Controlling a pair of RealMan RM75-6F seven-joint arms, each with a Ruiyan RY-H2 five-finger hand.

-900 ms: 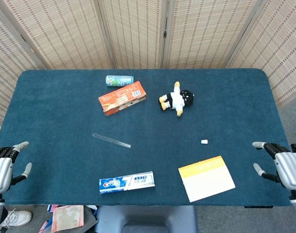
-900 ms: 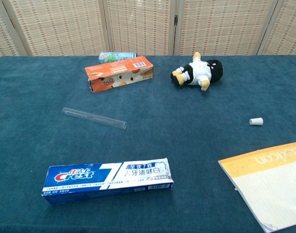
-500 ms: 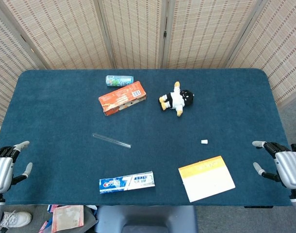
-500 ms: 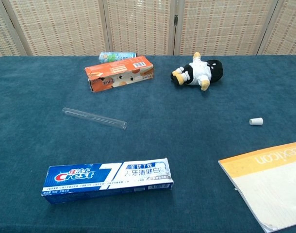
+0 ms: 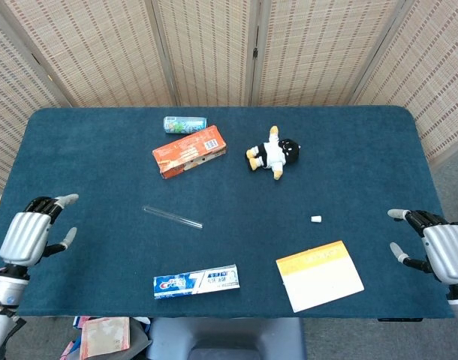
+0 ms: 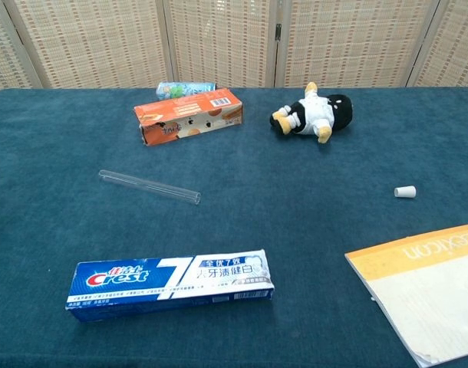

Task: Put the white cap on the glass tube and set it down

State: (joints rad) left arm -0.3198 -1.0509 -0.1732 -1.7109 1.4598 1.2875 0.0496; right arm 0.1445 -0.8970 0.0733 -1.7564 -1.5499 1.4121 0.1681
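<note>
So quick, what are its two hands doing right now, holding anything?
Left hand: open, holding nothing, over the table's left edge.
Right hand: open, holding nothing, at the table's right edge.

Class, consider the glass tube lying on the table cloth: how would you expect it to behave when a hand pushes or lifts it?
The glass tube is a thin, round cylinder lying flat, so a sideways push would probably roll it. Its clear, smooth wall looks slippery and likely fragile, so a hard squeeze seems risky. The blue table cloth looks fuzzy, which may slow rolling.
</note>
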